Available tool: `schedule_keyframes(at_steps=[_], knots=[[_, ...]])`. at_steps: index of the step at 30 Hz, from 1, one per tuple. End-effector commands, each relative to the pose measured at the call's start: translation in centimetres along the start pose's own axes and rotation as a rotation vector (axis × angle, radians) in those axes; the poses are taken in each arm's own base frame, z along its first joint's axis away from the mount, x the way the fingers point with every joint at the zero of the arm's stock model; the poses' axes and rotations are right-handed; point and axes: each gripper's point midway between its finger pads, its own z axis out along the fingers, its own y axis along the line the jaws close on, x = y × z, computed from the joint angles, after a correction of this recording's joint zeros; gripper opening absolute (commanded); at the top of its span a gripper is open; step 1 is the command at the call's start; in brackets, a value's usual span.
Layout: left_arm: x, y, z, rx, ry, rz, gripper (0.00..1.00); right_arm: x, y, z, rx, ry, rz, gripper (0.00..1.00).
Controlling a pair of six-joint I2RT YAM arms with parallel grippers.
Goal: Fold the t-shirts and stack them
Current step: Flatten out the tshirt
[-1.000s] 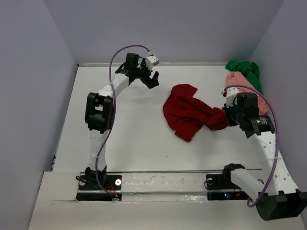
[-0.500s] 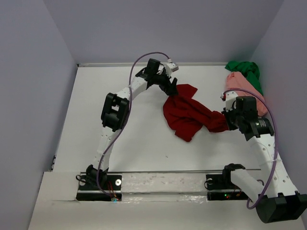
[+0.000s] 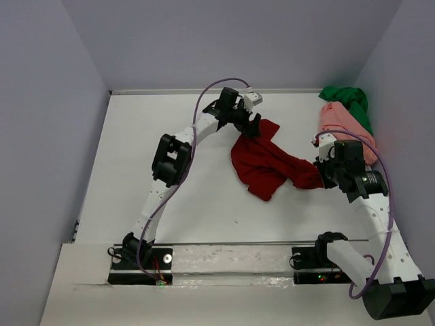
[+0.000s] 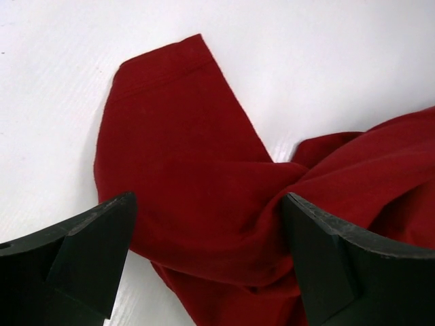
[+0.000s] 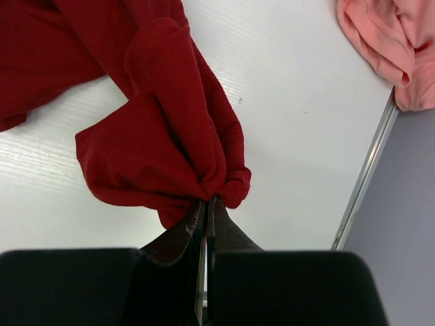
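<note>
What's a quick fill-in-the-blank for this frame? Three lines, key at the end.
1. The right gripper is ____ on a bunched end of the dark red t-shirt.
2. The left gripper, above that shirt's far end, has its jaws ____.
3. The bright green t-shirt lies in the far ____ corner of the table, just behind the salmon pink t-shirt.
Missing words: shut; open; right.

Dark red t-shirt [image 3: 264, 163] lies crumpled at centre — salmon pink t-shirt [image 3: 342, 121] and bright green t-shirt [image 3: 348, 100] heaped together, far right.
</note>
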Motion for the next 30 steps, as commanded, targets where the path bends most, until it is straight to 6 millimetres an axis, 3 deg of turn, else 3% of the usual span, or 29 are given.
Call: schedule_keyframes(at_steps=[1, 4, 6, 7, 10, 12, 14, 16, 17, 18, 25, 26, 27, 30], knots=[[-2.0, 1.1, -0.1, -0.088, -0.023, 0.077, 0.95, 0.2, 0.1, 0.0, -0.009, -0.002, -0.012, 0.0], [-1.7, 1.3, -0.1, -0.114, -0.003, 0.107, 0.89, 0.1, 0.0, 0.1, -0.006, -0.001, -0.018, 0.0], [-1.2, 1.3, -0.2, -0.124, 0.018, 0.118, 0.65, -0.1, -0.1, 0.2, -0.005, -0.004, -0.022, 0.0], [-1.3, 1.0, -0.5, -0.124, 0.021, 0.12, 0.45, -0.2, -0.2, 0.3, -0.004, -0.007, -0.025, 0.0], [-0.7, 0.7, -0.8, -0.121, 0.04, 0.119, 0.23, -0.4, -0.2, 0.3, -0.005, -0.009, -0.028, 0.0], [0.0, 0.3, -1.1, -0.111, 0.06, 0.118, 0.02, -0.6, -0.2, 0.2, -0.007, -0.013, -0.028, 0.0], [1.4, -0.4, -1.3, -0.086, 0.097, 0.106, 0.0, -0.8, -0.1, 0.0, -0.012, -0.025, -0.027, 0.0], [1.3, -0.9, -2.2, -0.086, 0.109, 0.129, 0.0, -1.2, -0.2, -0.2, -0.015, -0.04, -0.03, 0.0], [2.8, -0.6, -2.5, -0.107, 0.143, 0.123, 0.0, -1.4, -0.1, -0.2, -0.02, -0.045, -0.031, 0.0], [2.0, -0.7, -3.5, -0.124, 0.137, 0.155, 0.0, -1.6, -0.2, -0.2, -0.021, -0.047, -0.036, 0.0], [3.0, -1.1, -9.2, -0.212, 0.205, 0.188, 0.0, -3.3, -0.4, 0.8, -0.038, -0.057, -0.059, 0.0], [4.5, -1.1, -9.9, -0.223, 0.236, 0.173, 0.0, -3.6, -0.5, 0.8, -0.039, -0.059, -0.064, 0.0], [3.8, -1.5, -11.1, -0.242, 0.227, 0.186, 0.0, -3.8, -0.6, 0.9, -0.037, -0.059, -0.068, 0.0], [5.3, -2.3, -13.6, -0.275, 0.276, 0.183, 0.0, -5.6, -0.4, 1.0, -0.075, -0.094, -0.095, 0.0]])
